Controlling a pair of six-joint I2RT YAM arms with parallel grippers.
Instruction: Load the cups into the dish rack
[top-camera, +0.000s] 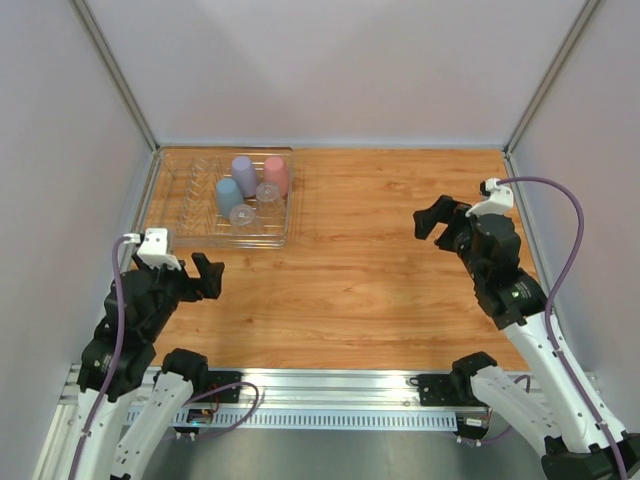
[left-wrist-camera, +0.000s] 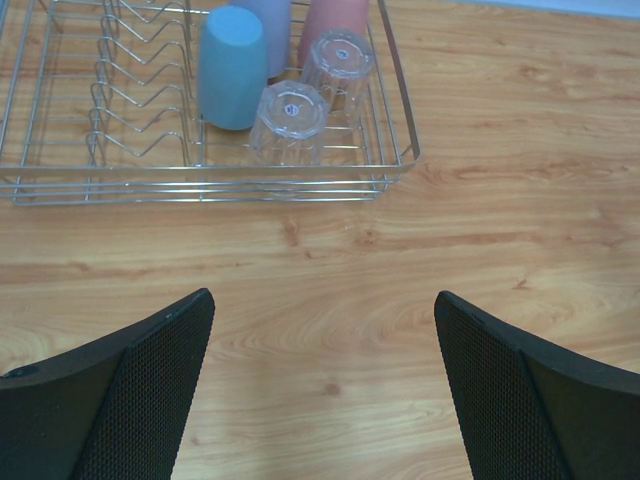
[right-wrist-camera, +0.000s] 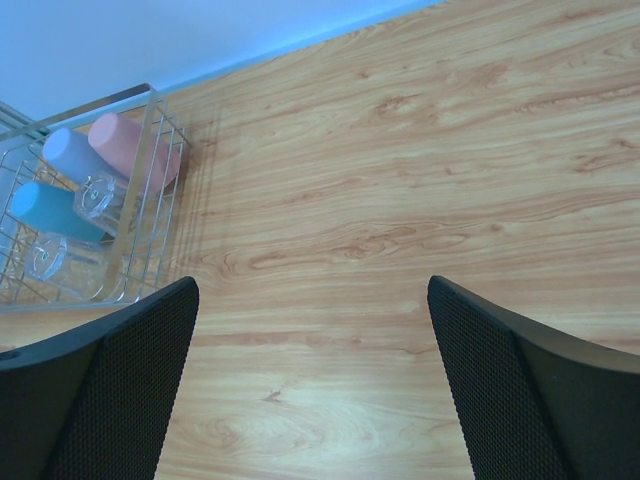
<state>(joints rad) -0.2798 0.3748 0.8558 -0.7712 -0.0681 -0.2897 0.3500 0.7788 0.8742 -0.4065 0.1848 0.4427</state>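
Wood-grain tabletop (top-camera: 380, 270) is stretching between pale walls, and your wire dish rack (top-camera: 180, 222) is sitting in its far-left corner. All 5 cups are resting base-up in the rack's right half. The lavender cup (top-camera: 243, 172) and pink cup (top-camera: 276, 175) are sitting at the back, with the blue cup (top-camera: 228, 195) just in front of the lavender one. 1 clear tumbler (top-camera: 268, 192) is sitting against the pink cup, and the second clear tumbler (top-camera: 243, 215) is nearest you. Your left gripper (left-wrist-camera: 320, 385) is hovering near the rack's front edge, jaws spread wide, holding nothing. Your right gripper (right-wrist-camera: 310, 385) is hanging well apart on the right side, equally wide, carrying nothing.
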